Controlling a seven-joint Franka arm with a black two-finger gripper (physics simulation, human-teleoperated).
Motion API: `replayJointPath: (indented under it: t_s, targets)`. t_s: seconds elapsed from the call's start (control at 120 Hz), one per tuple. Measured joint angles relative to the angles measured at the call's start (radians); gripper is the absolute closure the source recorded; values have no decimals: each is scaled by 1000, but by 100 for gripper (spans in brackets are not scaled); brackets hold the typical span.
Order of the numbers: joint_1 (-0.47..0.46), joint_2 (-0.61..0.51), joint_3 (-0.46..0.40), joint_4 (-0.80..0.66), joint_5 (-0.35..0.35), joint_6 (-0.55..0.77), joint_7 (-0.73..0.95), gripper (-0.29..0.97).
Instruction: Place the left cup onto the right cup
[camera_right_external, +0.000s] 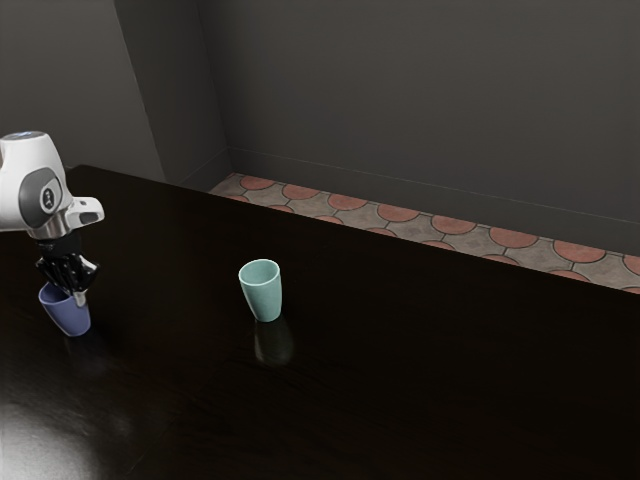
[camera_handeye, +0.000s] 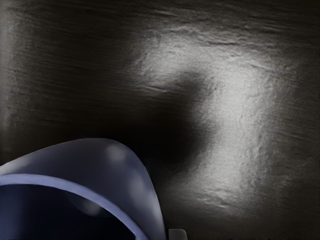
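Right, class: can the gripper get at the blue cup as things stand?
Probably yes: the gripper is right at the blue cup's rim, and the teal cup stands well apart on the table.

Side camera overlooks table (camera_right_external: 400, 380); wrist camera hugs blue cup (camera_handeye: 117, 167).
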Motion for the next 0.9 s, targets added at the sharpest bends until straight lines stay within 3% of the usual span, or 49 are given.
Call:
replayJointPath:
  t_s: [0.4,0.9]
  targets:
    - [-1,-15,1,0,9,-8,-4,78]
    - [-84,-192,-12,-1,20,-138,-33,78]
